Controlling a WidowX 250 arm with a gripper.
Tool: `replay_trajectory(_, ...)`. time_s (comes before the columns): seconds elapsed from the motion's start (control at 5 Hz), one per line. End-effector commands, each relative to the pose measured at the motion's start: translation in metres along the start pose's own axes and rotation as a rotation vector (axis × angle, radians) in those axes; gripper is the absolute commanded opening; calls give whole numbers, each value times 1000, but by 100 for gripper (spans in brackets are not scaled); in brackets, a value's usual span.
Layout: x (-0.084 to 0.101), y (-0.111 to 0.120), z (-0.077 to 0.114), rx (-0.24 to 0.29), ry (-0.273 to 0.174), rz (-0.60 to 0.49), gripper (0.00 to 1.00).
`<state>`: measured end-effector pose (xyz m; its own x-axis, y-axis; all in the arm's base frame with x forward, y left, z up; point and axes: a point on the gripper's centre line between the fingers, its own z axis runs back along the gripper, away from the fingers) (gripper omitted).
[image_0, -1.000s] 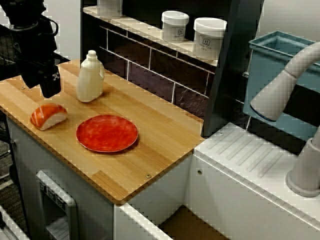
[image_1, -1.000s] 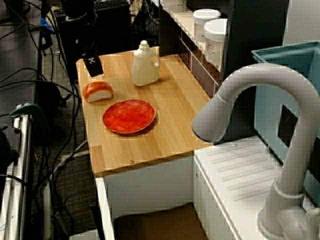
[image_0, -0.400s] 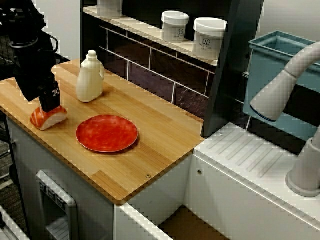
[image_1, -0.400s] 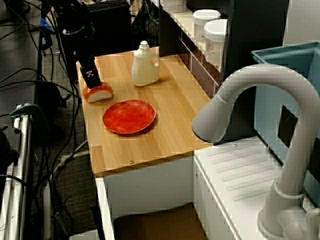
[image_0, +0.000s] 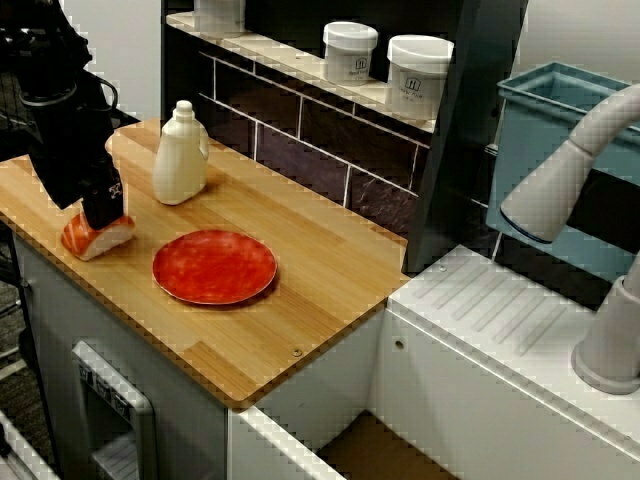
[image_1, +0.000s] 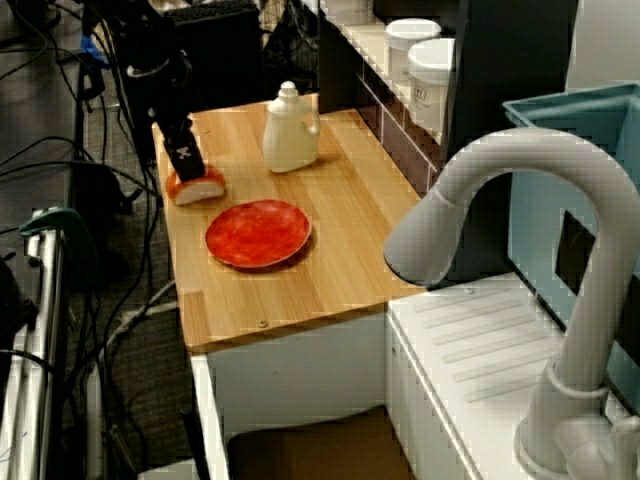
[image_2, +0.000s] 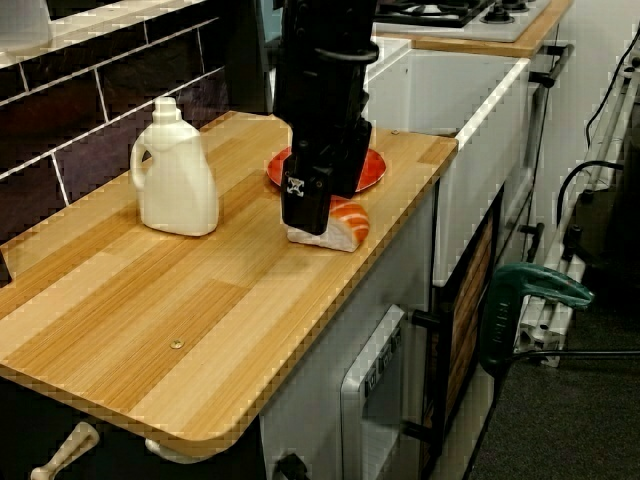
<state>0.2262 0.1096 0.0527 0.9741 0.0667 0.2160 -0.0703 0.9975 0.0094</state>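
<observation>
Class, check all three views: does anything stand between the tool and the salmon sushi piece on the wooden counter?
Nothing visible does. The tool is right over the salmon sushi piece, at or near touching. The white bottle and the red plate stand off to either side, apart from both.

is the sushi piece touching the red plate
Apart. The view from above shows bare countertop between the sushi piece and the red plate.

I see my pincer (image_0: 103, 218) right over the sushi piece (image_0: 92, 241) at the desk's (image_0: 320, 270) front edge. The plate (image_0: 214, 266) lies just beside it, the bottle (image_0: 180, 160) behind both, nearer the wall.
</observation>
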Motion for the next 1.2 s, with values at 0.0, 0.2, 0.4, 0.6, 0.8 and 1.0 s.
replay_trajectory(0.0, 3, 4, -4, 1, -10, 30, 100)
replay_trajectory(0.2, 3, 0, 6, -14, -25, 13, 100)
replay_trajectory(0.4, 5, 4, 10, -30, -29, 31, 100)
replay_trajectory(0.6, 7, 6, 1, -18, -10, 31, 100)
replay_trajectory(0.8, 9, 8, -4, -10, -8, 48, 100)
replay_trajectory(1.0, 11, 9, -10, -2, -5, 58, 100)
